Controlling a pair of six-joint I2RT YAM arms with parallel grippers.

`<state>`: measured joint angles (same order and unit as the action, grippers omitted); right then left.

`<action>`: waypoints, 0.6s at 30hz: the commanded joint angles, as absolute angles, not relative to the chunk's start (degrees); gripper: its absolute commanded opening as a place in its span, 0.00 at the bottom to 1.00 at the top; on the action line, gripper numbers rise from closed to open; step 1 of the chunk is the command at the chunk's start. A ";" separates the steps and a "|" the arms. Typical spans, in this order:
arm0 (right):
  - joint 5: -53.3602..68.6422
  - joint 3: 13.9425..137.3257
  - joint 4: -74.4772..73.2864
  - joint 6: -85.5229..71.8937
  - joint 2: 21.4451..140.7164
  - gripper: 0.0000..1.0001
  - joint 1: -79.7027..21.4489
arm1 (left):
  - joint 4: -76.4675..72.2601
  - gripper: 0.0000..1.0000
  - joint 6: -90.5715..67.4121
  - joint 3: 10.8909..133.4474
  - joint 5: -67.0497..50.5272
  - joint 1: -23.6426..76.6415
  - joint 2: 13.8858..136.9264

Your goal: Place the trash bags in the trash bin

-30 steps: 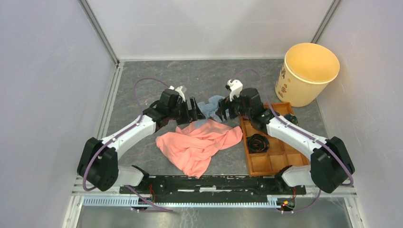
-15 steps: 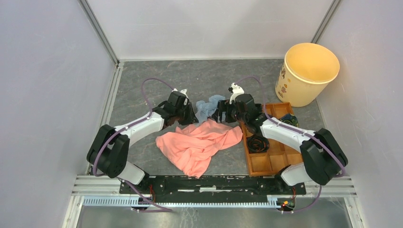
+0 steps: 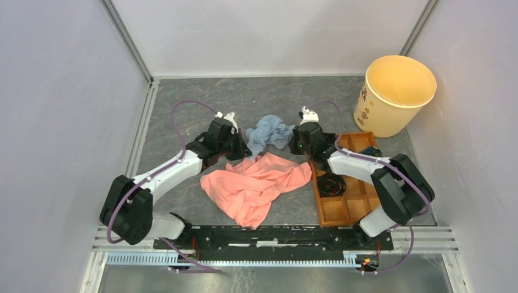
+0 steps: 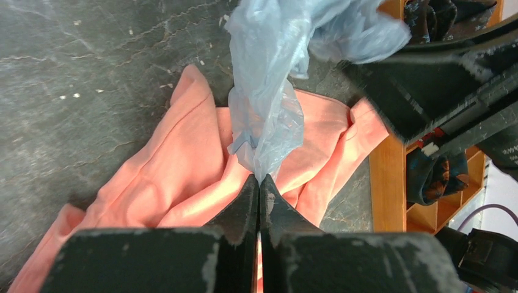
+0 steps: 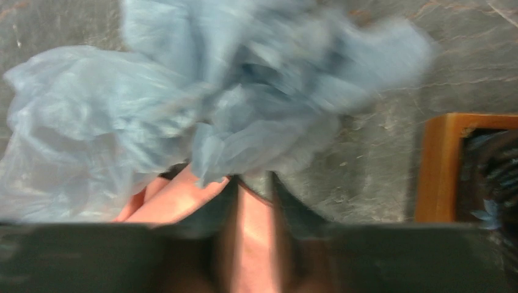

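Left pincer (image 4: 259,179) pinches the blue trash bag (image 4: 269,113) tight, pink cloth (image 4: 174,183) beneath it. Right pincer (image 5: 253,181) is at the bag too; it is blurred, so I cannot tell its grip.

Qty per kind, seen mostly from the top view.

- Trash bin (image 3: 391,101): 1 pc, yellow-tan.
- Trash bag (image 3: 269,133): 1 pc, thin, pale blue, crumpled.
- Cloth (image 3: 253,186): 1 pc, salmon pink.
- Wooden tray (image 3: 342,210): 1 pc, w/ several compartments. The exact no. I cannot count, as the arm covers some of them.
- Dark bundles in the tray: 3 visible, i.e. 2 black bundles (image 3: 330,183) and 1 blue-patterned bundle (image 3: 369,151).
- Robot arms: 2, i.e. left arm (image 3: 168,174) & right arm (image 3: 360,166).
- Grippers: 2, i.e. left gripper (image 4: 259,183) & right gripper (image 5: 253,183), each w/ 2 fingers, so 4 fingers in total.
- Small pictures on the bin: too small to count.
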<state>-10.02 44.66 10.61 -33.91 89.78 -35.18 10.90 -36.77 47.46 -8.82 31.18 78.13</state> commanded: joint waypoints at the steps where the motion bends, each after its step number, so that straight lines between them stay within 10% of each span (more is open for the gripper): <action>1: -10.64 42.84 14.96 -18.62 85.48 0.01 -32.98 | 17.74 0.02 -32.05 49.61 -2.03 29.03 73.96; 8: 2.56 46.67 10.13 -9.44 84.29 0.01 -32.75 | 23.46 0.02 -29.13 49.23 0.61 21.71 67.85; 15: 15.86 51.91 15.71 -16.38 87.81 0.69 -36.91 | 17.52 0.02 -31.23 46.21 -12.59 21.52 68.14; 18: 11.08 59.31 11.69 -16.84 93.05 0.81 -41.82 | 14.40 0.02 -33.10 45.42 -16.96 21.53 69.48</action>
